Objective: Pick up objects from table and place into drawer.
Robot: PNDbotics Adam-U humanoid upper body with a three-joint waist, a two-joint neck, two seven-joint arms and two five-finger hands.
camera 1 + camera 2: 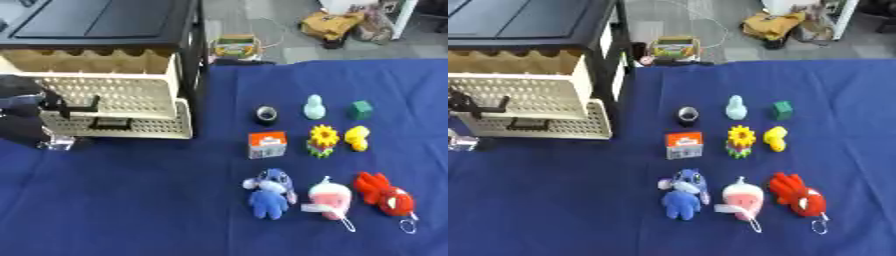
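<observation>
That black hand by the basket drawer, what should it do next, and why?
Probably keep drawing the cream drawer outward. The left hand is at its front by the black handle, and all the toys, like the blue plush, lie on the blue cloth.

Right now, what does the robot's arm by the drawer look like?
Only the left hand and its arm show, at the picture's left edge. They are mostly black and chunky, with a thin black finger-like part by the cream lattice drawer and a silver, shiny piece low down. No markings can be made out.
</observation>
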